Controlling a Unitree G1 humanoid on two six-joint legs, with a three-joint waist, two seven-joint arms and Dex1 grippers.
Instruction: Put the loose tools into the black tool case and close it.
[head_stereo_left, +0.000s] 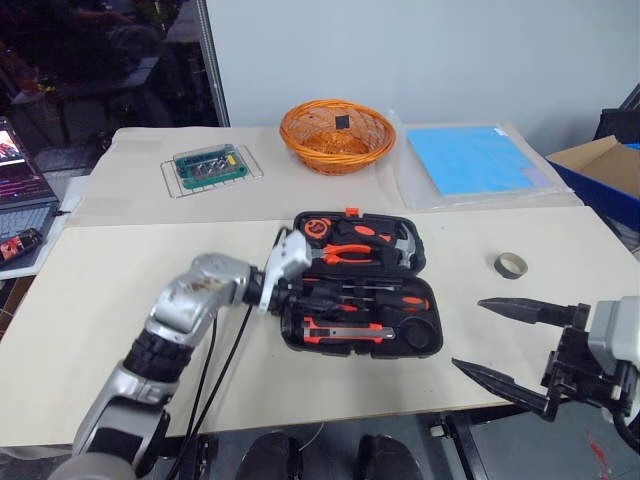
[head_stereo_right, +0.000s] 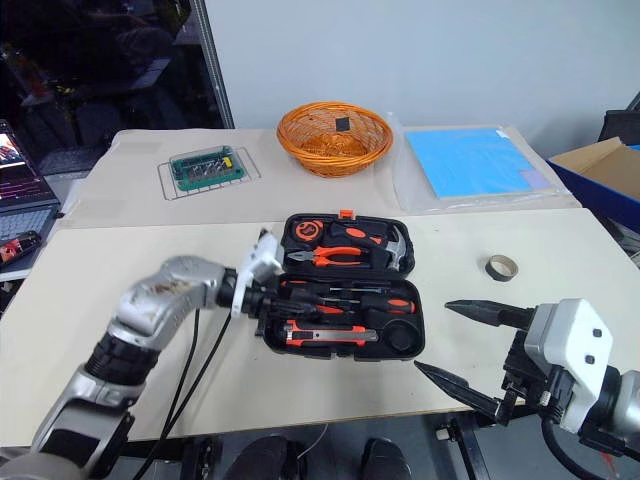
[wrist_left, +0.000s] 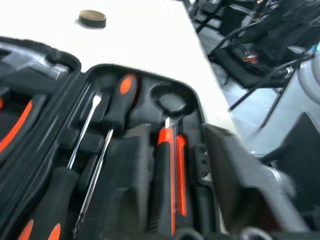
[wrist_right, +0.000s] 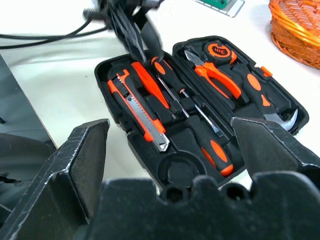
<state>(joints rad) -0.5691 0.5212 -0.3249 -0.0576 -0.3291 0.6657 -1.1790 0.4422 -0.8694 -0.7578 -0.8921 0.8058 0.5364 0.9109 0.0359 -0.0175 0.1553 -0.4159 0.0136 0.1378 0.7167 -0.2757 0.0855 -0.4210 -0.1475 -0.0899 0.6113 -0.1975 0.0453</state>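
The black tool case (head_stereo_left: 360, 283) lies open on the pale table (head_stereo_left: 100, 310), its orange latch on the far edge. The far half seats pliers (wrist_right: 216, 79), a tape measure (wrist_right: 218, 50) and a hammer whose head is at the right end. The near half seats two orange-and-black screwdrivers (wrist_right: 210, 141), a slim orange screwdriver (wrist_right: 146, 81) and the utility knife (wrist_right: 139, 111); a round recess (wrist_right: 178, 171) beside the knife is unfilled. The grey tape roll (head_stereo_left: 511, 265) rests on the table, well apart from the case on its right. The left gripper (head_stereo_right: 268, 300) reaches over the case's left end; its fingertips are blurred against the dark tray, and whether they pinch anything cannot be told. The right gripper (head_stereo_left: 500, 340) hovers near the table's front edge, fingers spread wide and holding nothing. A wicker basket (head_stereo_left: 336, 134), a green bit box (head_stereo_left: 211, 166) and a blue sheet (head_stereo_left: 470, 158) sit farther back.
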